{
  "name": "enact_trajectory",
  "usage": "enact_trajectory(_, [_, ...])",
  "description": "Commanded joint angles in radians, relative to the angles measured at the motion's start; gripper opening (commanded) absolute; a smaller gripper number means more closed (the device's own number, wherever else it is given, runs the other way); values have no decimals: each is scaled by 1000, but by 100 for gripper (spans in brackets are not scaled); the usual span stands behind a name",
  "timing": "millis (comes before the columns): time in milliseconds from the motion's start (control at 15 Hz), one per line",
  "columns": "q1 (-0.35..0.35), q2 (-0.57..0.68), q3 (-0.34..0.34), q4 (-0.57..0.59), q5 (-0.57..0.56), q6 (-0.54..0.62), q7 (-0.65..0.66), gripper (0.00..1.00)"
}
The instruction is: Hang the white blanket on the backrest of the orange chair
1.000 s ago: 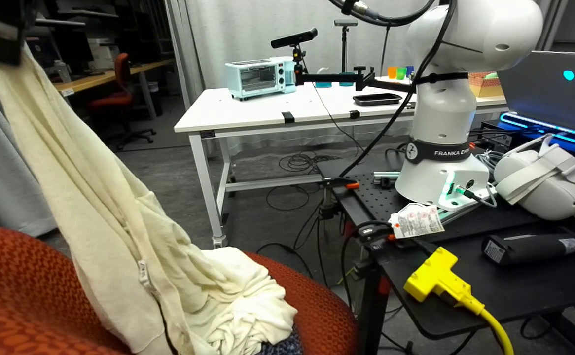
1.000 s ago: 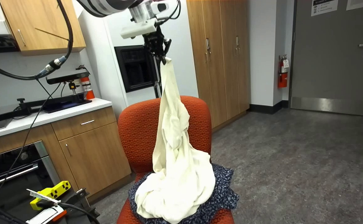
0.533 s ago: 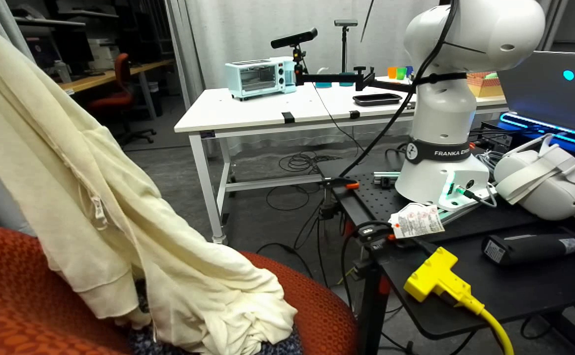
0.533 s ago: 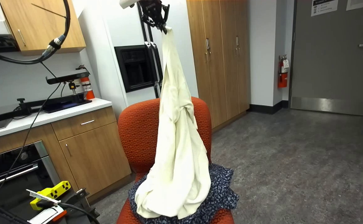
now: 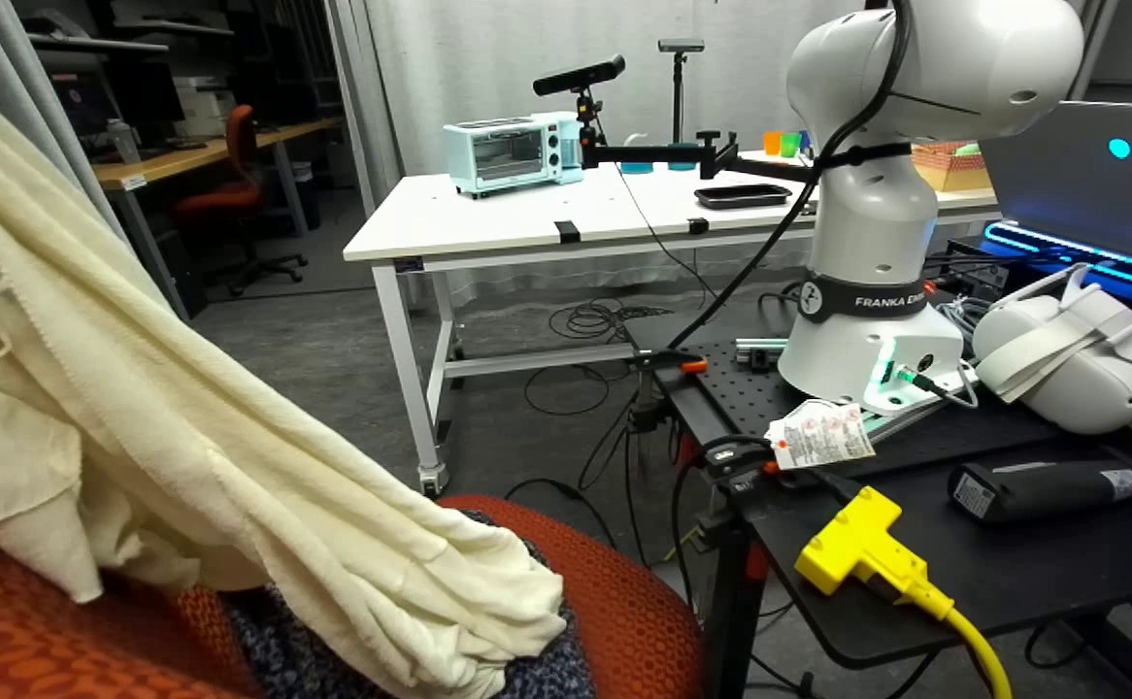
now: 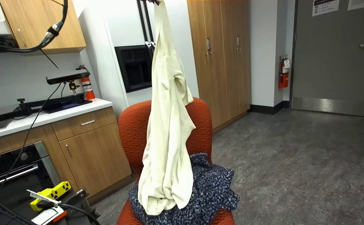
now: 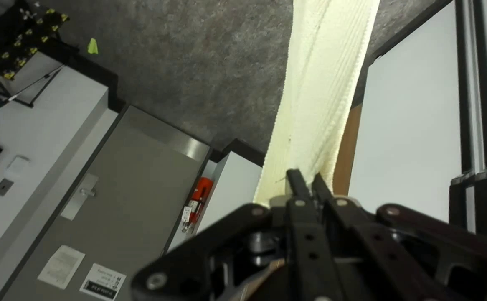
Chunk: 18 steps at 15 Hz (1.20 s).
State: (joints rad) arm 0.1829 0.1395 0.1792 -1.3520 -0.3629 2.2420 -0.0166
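The white blanket (image 6: 169, 125) hangs as a long strip in front of the backrest of the orange chair (image 6: 135, 134). Its top is above the backrest, and its lower end lies on the dark speckled cushion (image 6: 211, 187) on the seat. In an exterior view the blanket (image 5: 236, 456) slopes across the backrest (image 5: 51, 631) and bunches at the seat. In the wrist view my gripper (image 7: 306, 175) is shut on one end of the blanket (image 7: 323, 79), which runs away from the fingers. Only the gripper's lowest tip (image 6: 154, 1) shows at the top edge of an exterior view.
A black cart with a yellow power splitter (image 5: 852, 539) and a headset (image 5: 1061, 359) stands beside the chair. A white table (image 5: 488, 218) with a toaster oven (image 5: 508, 153) is farther back. A fridge (image 6: 125, 31) and wooden cabinets (image 6: 219, 62) stand behind the chair.
My gripper has risen, mostly leaving the top of both exterior views, with the blanket in it. The blanket is stretched taller, its pile on the seat is smaller, and more speckled cushion shows.
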Motion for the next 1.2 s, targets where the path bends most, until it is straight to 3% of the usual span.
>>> enact_trajectory(0, [98, 104, -7, 236, -176, -77, 95, 1])
enact_trajectory(400, [267, 196, -16, 475, -429, -142, 203, 1])
enact_trajectory(600, [334, 244, -9, 582, -494, -86, 213, 1])
enact_trajectory(733, [291, 340, -10, 655, -410, 51, 197, 1])
enact_trajectory(867, [261, 428, 28, 728, -322, 100, 158, 1])
enact_trajectory(1067, [219, 530, 68, 743, -194, 127, 93, 1])
enact_trajectory(1133, [237, 546, 13, 721, -108, 140, 53, 1])
